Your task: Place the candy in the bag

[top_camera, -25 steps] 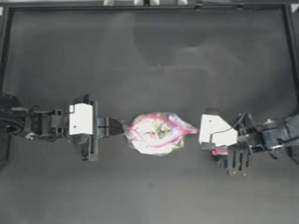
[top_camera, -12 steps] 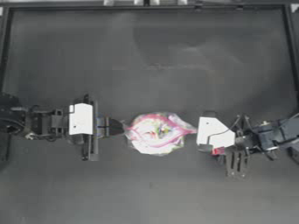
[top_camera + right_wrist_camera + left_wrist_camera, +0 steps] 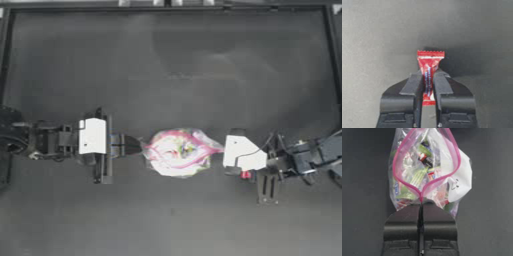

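Note:
The bag lies at the table's middle, clear plastic with coloured sweets inside and a pink seal strip. In the left wrist view the bag has its mouth spread open in a loop. My left gripper is shut on the seal strip at the mouth's near end. From above, the left gripper sits at the bag's left edge. The candy is a small red wrapped piece, pinched upright in my right gripper. In the top view the candy and right gripper hang just right of the bag.
The dark table has a raised rim along its far edge and sides. The right arm's white wrist block sits close to the bag's right edge.
The right arm has shifted slightly left toward the bag, carrying the candy. The left arm and the bag have not moved.

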Robot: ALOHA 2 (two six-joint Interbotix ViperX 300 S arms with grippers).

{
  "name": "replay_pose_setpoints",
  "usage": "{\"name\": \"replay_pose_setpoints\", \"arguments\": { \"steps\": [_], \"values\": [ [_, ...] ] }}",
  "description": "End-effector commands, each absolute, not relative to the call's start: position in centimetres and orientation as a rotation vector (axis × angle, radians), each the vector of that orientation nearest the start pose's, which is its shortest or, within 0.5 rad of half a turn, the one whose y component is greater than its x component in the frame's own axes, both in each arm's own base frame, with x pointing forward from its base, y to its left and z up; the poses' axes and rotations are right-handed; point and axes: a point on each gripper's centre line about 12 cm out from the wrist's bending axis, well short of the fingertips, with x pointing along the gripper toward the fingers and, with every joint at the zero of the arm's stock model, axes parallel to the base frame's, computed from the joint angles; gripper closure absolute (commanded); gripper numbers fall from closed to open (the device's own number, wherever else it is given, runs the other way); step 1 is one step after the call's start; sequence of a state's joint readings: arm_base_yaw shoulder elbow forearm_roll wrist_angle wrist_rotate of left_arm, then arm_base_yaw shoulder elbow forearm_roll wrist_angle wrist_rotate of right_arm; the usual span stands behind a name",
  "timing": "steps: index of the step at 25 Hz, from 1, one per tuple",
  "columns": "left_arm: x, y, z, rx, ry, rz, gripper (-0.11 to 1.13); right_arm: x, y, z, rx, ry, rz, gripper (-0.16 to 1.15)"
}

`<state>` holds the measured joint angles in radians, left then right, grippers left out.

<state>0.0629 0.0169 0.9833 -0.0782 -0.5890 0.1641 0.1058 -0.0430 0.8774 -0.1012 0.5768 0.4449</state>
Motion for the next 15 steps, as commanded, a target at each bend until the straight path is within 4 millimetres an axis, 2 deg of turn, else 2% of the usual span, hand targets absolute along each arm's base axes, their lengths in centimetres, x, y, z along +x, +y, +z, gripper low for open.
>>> {"name": "replay_pose_setpoints", "arguments": {
  "steps": [1, 6, 15],
  "values": [
    [34.0, 2.6, 13.9, 0.092, 0.373, 0.085, 0.95, 26.6, 2.2, 9.3, 0.191, 1.389, -0.213, 0.60],
    [34.0, 2.6, 13.9, 0.092, 0.373, 0.085, 0.95, 26.7, 2.2, 10.2, 0.194, 1.359, -0.206, 0.61],
    [34.0, 2.6, 13.9, 0.094, 0.373, 0.084, 0.95, 27.2, 2.1, 14.7, 0.189, 1.234, -0.186, 0.61]
  ]
}}
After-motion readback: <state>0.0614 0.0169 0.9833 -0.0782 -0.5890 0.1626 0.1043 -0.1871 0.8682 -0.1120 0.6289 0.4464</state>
